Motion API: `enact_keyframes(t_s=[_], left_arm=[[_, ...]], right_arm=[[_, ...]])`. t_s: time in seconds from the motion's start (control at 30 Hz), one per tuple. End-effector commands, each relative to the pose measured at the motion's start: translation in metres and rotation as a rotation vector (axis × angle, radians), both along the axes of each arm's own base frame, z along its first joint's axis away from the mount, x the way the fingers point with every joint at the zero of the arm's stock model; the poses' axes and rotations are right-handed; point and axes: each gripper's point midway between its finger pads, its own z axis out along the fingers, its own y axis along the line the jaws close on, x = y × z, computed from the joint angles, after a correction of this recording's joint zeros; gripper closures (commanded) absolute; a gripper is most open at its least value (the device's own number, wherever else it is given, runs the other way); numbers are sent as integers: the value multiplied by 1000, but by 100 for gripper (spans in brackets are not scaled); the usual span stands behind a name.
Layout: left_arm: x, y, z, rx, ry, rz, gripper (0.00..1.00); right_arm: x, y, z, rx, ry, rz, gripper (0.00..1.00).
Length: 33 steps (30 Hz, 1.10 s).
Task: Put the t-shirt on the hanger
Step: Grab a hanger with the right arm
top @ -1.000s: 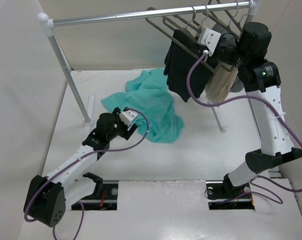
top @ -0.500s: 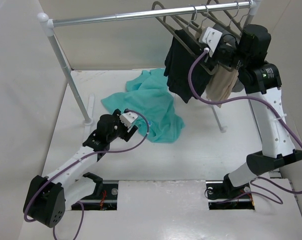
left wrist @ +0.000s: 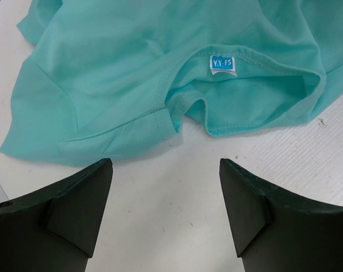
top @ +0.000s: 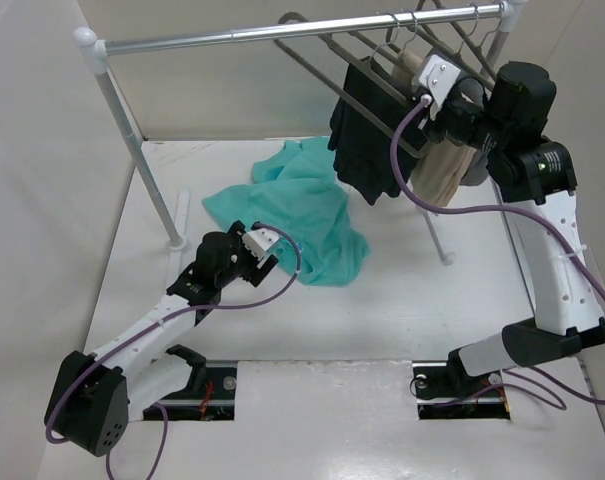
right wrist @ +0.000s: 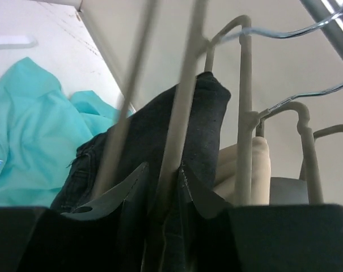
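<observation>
Here the t-shirt [top: 312,205] lies crumpled on the table [top: 402,300], mid-frame in the top view. The left gripper [left wrist: 165,170] hangs open just below its label [left wrist: 223,63], holding nothing. At upper right, the right gripper [right wrist: 162,192] pinches a hanger [right wrist: 185,96] on the rail [top: 282,33].

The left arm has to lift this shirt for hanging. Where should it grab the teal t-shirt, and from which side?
Grip the t-shirt at its neck hem, just below the label: that stitched edge lies flat, facing the open left gripper. Probably come down from the near side, one finger sliding under the hem.
</observation>
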Motion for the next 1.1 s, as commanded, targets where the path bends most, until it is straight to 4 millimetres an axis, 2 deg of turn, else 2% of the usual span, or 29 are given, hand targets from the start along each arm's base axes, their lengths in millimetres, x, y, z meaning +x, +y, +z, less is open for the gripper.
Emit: enact_keyframes(t_s=[0.0, 0.1, 0.13, 0.17, 0.33, 0.37, 0.5, 0.63, 0.8, 0.87, 1.03, 1.07], left_arm=[[0, -3, 10, -13, -56, -14, 27], [1, -2, 10, -9, -58, -4, 27], [-1, -1, 8, -8, -57, -4, 27], [-1, -1, 8, -8, -57, -4, 27], [-1, -1, 8, -8, -57, -4, 27], [0, 1, 8, -5, -58, 4, 27], [2, 2, 10, -5, -68, 14, 27], [4, 2, 14, -6, -78, 23, 27], [6, 0, 20, -28, -85, 31, 27], [6, 0, 20, -28, -85, 31, 28], [3, -5, 28, -41, -106, -5, 28], [0, -6, 23, -40, -95, -14, 28]], right_arm=[[0, 7, 0, 37, 15, 45, 79], [0, 11, 2, 50, 8, 62, 91], [1, 11, 4, 60, 4, 62, 99], [3, 12, 3, 60, 2, 62, 100], [-11, 26, 26, 97, -99, 121, 100], [-15, 32, 42, 117, -166, 134, 100], [-30, 36, 77, 170, -301, 120, 100], [-32, 40, 85, 153, -360, 121, 100], [-30, 45, 71, 126, -358, 100, 100], [-36, 51, 71, 104, -385, 114, 100], [-35, 59, 11, -17, -297, 123, 100], [-38, 62, 4, -16, -295, 133, 100]])
